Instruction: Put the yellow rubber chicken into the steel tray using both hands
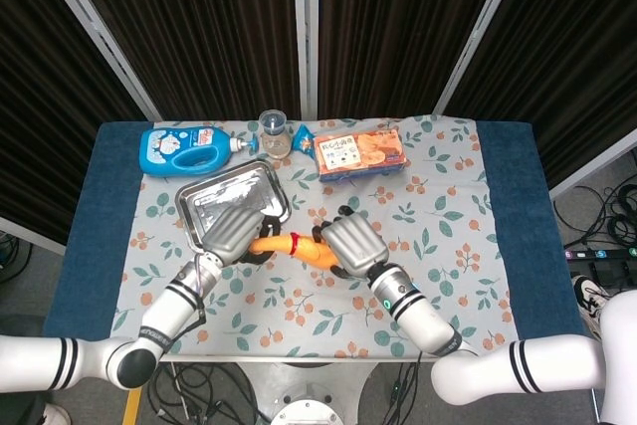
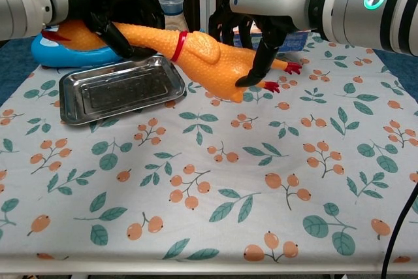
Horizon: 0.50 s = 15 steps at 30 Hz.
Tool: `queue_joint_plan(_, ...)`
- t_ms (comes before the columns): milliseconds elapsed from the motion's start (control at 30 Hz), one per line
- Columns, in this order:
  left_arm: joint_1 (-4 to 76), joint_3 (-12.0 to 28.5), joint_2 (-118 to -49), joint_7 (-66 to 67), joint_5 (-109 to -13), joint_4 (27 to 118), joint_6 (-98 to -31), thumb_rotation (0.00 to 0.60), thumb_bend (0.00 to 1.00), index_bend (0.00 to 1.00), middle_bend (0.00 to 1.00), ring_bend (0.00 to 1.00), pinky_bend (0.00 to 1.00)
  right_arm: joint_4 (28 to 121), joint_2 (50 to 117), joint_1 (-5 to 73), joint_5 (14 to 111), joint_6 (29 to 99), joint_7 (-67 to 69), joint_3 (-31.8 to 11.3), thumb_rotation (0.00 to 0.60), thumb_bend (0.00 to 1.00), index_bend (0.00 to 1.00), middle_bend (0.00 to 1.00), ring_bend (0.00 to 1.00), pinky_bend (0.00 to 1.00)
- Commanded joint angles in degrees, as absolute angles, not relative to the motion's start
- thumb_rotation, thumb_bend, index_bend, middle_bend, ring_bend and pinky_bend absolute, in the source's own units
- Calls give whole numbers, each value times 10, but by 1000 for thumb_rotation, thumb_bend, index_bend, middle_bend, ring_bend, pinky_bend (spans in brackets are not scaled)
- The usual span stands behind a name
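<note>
At the far edge of your bench (image 1: pixel 448 206) sit a blue detergent bottle (image 1: pixel 184 149), a capped jar (image 1: pixel 274 132), and an orange snack box (image 1: pixel 359 152).

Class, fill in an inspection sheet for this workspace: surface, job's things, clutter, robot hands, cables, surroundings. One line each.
Surface: table under a floral cloth, blue at both ends.
Job's things: yellow rubber chicken held above the cloth, right of the steel tray; tray holds nothing.
Clutter: blue detergent bottle, small jar, snack box along the far edge.
Robot hands: left hand holds the chicken's neck; right hand holds its body.
Cables: bundles on the floor.
Surroundings: dark curtains.
</note>
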State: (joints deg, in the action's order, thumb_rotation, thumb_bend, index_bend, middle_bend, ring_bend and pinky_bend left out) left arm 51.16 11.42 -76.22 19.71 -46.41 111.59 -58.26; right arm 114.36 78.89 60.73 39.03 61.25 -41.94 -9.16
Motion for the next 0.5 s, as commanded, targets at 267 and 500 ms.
queue_joint_plan(267, 505, 109, -764, 199, -474, 1110, -594, 600, 830, 780, 875, 831, 938, 1157, 765, 600, 401, 613, -396, -92, 600, 716, 624, 780, 542, 190)
queue_joint_plan(500, 492, 97, -769, 198, -492, 1096, -603, 600, 831, 779, 870, 826, 933, 1169, 742, 582, 422, 637, -383, -90, 600, 11, 3, 251, 121, 124)
